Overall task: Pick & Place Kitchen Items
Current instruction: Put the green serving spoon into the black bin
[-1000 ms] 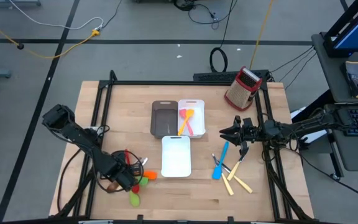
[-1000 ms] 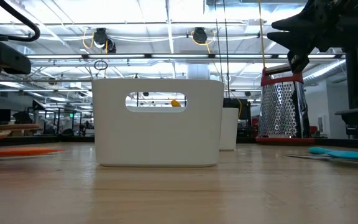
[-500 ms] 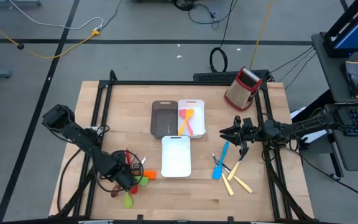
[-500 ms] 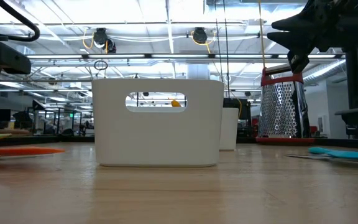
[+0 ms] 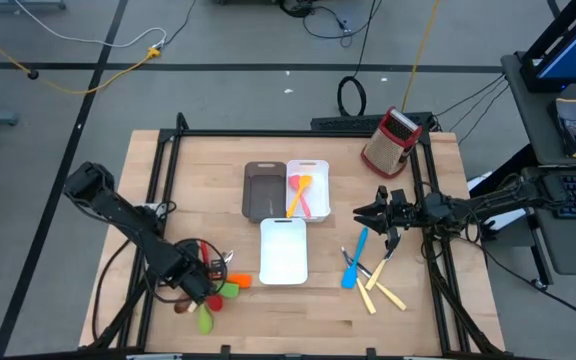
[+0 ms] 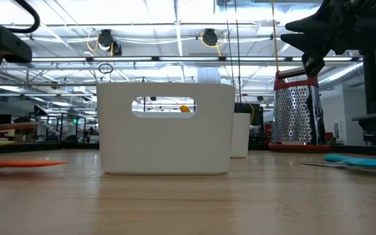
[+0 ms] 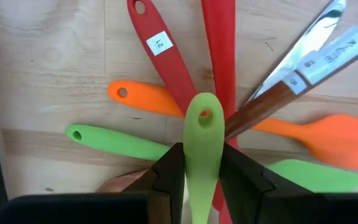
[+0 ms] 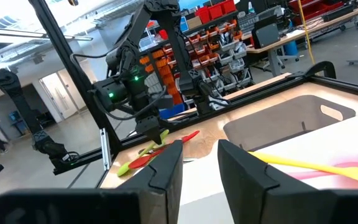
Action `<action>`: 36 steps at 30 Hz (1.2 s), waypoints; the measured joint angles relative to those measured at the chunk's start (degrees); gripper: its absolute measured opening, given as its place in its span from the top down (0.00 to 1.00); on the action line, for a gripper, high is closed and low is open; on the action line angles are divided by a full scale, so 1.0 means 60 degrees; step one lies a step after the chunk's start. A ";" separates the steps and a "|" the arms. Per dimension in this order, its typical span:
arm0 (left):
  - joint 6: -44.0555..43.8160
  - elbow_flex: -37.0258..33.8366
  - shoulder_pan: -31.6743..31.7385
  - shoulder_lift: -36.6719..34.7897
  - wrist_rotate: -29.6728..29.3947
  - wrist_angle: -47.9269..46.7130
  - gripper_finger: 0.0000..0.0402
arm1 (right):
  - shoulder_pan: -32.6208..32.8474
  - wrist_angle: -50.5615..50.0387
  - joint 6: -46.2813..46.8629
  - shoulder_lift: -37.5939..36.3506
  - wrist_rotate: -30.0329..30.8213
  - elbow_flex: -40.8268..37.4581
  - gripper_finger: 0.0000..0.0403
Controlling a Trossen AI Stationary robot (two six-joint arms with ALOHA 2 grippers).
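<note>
Green silicone spatula [image 7: 202, 146], light, flexible and likely slippery, is being gripped by its handle by the left gripper [image 7: 201, 177] near the table's [image 5: 318, 310] front-left corner, while the empty right gripper [image 5: 372, 214] is being held part-open near the right edge.

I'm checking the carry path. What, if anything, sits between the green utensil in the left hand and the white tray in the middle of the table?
Part of the utensil pile lies on the wood between. The left hand, closed on the green utensil, sits above the utensil pile, left of the white tray.
</note>
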 joint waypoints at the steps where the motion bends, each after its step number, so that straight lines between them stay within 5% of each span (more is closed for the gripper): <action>1: -0.0001 0.0000 0.0000 -0.0041 -0.0062 -0.0007 0.78 | 0.0000 -0.0002 0.0000 -0.0001 0.0001 0.0000 0.77; 36: 0.0152 0.0000 -0.0022 -0.1657 0.0474 -0.0472 0.78 | 0.0000 -0.0004 0.0000 -0.0002 0.0004 0.0000 0.77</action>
